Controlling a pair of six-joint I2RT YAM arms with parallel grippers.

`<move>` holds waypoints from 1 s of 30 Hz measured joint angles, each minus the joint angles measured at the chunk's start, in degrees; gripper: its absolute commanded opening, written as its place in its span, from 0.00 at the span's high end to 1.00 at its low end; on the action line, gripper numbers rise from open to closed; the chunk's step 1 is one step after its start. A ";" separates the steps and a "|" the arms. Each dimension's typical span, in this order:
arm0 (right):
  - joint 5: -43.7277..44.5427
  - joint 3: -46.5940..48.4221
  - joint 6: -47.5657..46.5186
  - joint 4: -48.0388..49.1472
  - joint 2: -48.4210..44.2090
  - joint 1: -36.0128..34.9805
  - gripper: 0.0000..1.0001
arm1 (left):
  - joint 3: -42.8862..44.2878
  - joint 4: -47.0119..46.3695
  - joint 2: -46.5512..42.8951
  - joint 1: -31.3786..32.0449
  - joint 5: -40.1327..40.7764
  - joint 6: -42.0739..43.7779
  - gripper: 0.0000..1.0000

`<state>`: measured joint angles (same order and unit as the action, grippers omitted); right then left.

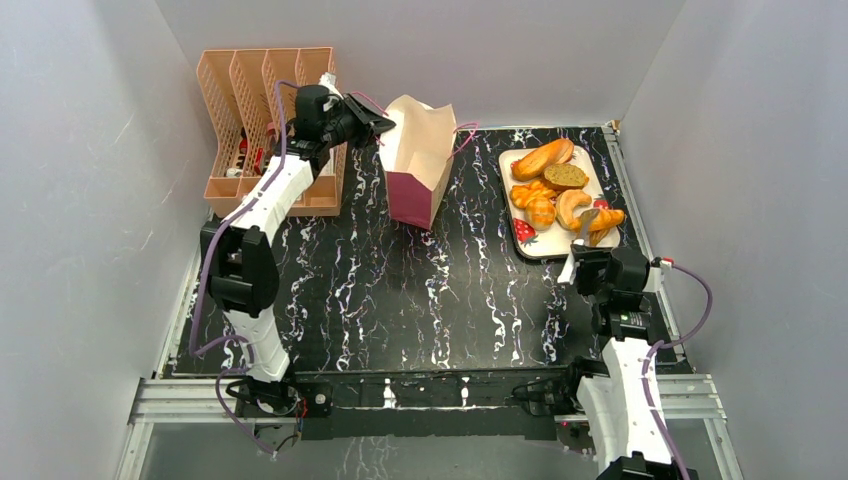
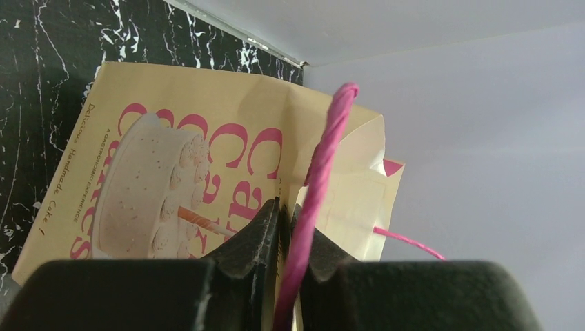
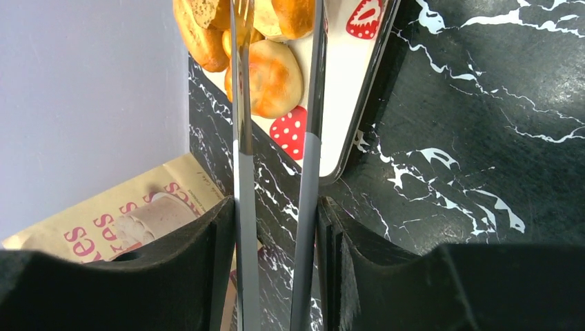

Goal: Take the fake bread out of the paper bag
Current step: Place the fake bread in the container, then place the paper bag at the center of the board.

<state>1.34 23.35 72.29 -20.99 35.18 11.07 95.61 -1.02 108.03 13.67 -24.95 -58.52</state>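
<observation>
On the tabletop (image 1: 400, 290) the bag (image 1: 420, 165) stands at the back (mouth open), left of the tray (image 1: 521, 236) of bread (image 1: 545, 158), the left tool (image 2: 286, 214) pinching its paper rim, the right tool (image 3: 272, 214) clamping tongs (image 3: 241, 138) that reach the bread.

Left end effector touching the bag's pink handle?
Touching. Left wrist view: the left end effector is closed on the bag's paper rim, with the pink handle looped over it.

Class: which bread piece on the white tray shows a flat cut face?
The round brown halved bun beside the long loaf; the others show whole golden crusts.
</observation>
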 measured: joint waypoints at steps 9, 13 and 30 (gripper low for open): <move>0.13 -1.79 1.31 -1.46 -4.74 -0.46 0.73 | -1.90 -0.31 -2.16 -0.02 -0.02 -0.07 0.91; -0.22 -3.21 1.84 -0.81 -4.33 -0.50 0.76 | -1.97 -0.28 -2.16 -0.02 -0.02 -0.07 0.91; -0.85 -2.49 2.69 10.80 7.56 -0.57 0.77 | -1.95 -0.15 -2.14 -0.02 0.04 -0.04 0.92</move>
<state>0.49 20.86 74.98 -10.20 42.74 10.50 93.67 -1.17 105.89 13.65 -24.91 -58.57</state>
